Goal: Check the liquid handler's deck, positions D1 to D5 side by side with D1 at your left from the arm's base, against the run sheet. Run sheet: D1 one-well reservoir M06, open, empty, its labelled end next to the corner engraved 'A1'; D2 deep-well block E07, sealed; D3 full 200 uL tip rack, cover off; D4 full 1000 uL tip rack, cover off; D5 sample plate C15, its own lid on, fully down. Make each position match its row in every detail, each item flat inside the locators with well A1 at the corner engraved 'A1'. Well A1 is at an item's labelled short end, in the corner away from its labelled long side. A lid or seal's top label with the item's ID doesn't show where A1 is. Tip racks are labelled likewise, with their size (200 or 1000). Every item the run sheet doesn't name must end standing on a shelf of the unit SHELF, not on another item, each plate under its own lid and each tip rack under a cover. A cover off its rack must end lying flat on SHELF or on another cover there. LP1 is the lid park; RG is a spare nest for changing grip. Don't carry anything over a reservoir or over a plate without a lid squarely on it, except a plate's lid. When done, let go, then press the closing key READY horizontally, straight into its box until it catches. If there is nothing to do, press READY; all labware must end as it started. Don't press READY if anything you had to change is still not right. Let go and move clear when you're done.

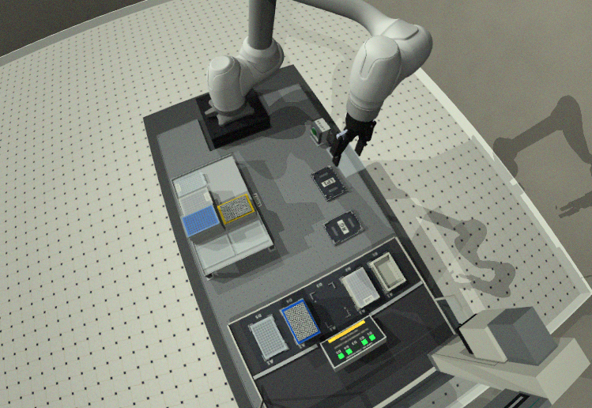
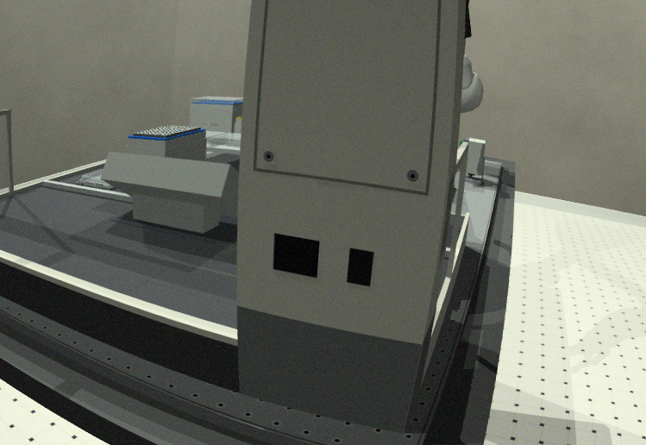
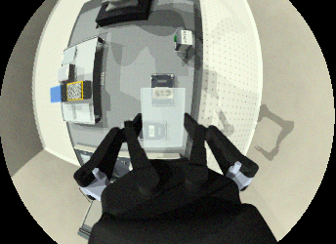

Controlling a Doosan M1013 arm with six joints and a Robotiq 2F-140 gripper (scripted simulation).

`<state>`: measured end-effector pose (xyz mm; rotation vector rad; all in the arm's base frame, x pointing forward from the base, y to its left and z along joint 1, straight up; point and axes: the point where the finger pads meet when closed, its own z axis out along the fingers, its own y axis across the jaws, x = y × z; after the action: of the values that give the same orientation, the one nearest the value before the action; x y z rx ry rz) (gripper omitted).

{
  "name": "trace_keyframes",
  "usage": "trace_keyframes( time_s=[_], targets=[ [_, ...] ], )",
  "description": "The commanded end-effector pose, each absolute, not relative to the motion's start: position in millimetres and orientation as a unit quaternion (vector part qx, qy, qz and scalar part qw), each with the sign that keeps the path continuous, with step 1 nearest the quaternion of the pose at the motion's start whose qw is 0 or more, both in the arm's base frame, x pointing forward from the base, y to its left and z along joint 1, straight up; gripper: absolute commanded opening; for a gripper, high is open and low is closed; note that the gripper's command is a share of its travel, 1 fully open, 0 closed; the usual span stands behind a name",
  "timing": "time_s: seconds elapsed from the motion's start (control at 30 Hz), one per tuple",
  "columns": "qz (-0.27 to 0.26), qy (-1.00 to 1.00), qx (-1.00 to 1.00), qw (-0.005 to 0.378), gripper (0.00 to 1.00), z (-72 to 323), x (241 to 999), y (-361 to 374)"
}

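My gripper (image 1: 348, 153) hangs above the table's right side, near the READY box (image 1: 320, 130), and is shut on a clear, see-through cover (image 3: 164, 116). In the wrist view the fingers clamp its two long sides. On the deck a one-well reservoir (image 1: 386, 271) stands at the right end, and a white sealed block (image 1: 360, 287) stands beside it. The middle position (image 1: 330, 300) is bare. Then come a blue-rimmed tip rack (image 1: 299, 320) and a white plate (image 1: 268, 336). A yellow-rimmed tip rack (image 1: 235, 208) stands uncovered on the shelf unit.
Two black nests (image 1: 329, 183) (image 1: 344, 226) lie below the gripper. The shelf unit (image 1: 216, 205) also holds a blue covered rack (image 1: 199, 221) and two pale items (image 1: 193, 192). A status panel (image 1: 352, 341) sits in front of the deck. A tall grey tower (image 2: 344, 183) blocks the exterior view.
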<state>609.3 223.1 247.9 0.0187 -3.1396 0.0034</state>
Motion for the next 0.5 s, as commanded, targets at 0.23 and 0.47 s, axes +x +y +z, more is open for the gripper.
trace_keyframes(
  time_s=[0.23, 0.47],
  targets=[
    [0.001, -1.0, 0.006, 0.0, 0.1, 249, 658, 221],
    [0.001, -1.0, 0.006, 0.0, 0.1, 249, 683, 220]
  ],
)
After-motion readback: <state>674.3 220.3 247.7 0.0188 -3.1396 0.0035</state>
